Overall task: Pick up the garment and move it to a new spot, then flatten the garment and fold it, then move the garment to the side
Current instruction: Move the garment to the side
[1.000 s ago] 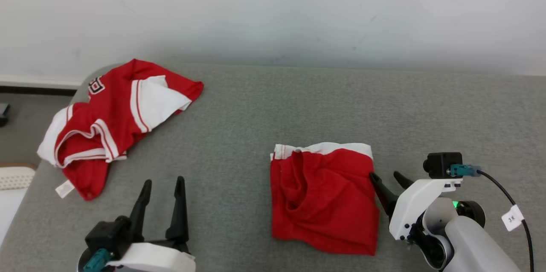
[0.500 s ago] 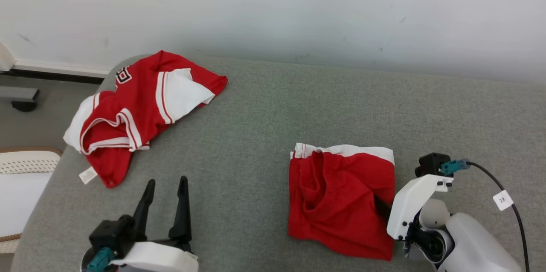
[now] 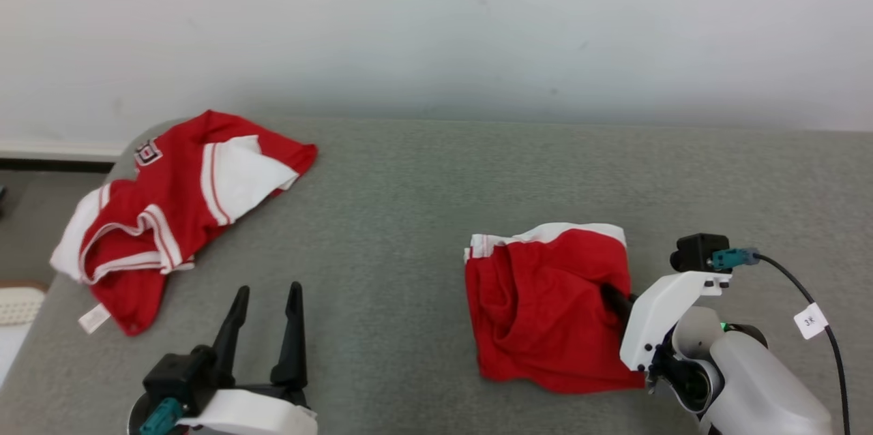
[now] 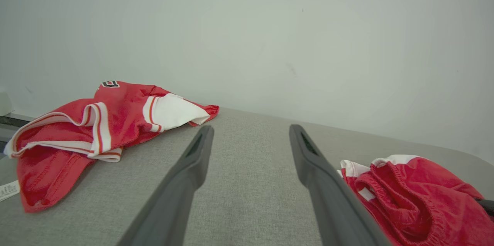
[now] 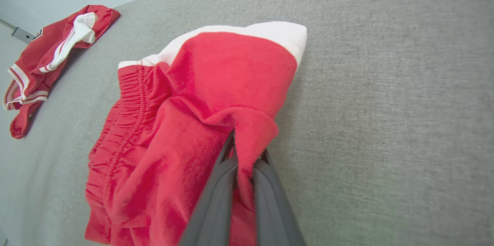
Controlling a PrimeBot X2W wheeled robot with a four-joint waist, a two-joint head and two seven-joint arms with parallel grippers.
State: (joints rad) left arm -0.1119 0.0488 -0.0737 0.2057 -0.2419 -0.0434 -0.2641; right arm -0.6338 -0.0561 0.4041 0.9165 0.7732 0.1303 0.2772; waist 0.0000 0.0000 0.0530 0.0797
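Red garment (image 3: 539, 312) lies on the right half of the grey bench (image 3: 409, 183), toward the front, folded into a rough square with its white band on the side of the wall (image 3: 436, 26). The right gripper (image 3: 614, 298) has its fingers pressed together on the right border of the garment. In the right wrist view a fold of the red cloth (image 5: 200, 122) is pinched between them and hangs over the tips (image 5: 247, 153). The rest of the cloth rests on the bench.

I judge that the folding is finished and the last step, moving the garment to the side, is now in hand. The grip sits at the border so that the whole pile can follow the arm (the cloth is soft, so only a part may follow). With one pinch point, the lower layers could stay behind and the fold could open.

The left gripper (image 3: 267, 295) hovers at the front left with its fingers wide apart and empty, well apart from the garment, probably to keep the way free. A second red and white jersey (image 3: 177, 203) lies crumpled at the far left corner.
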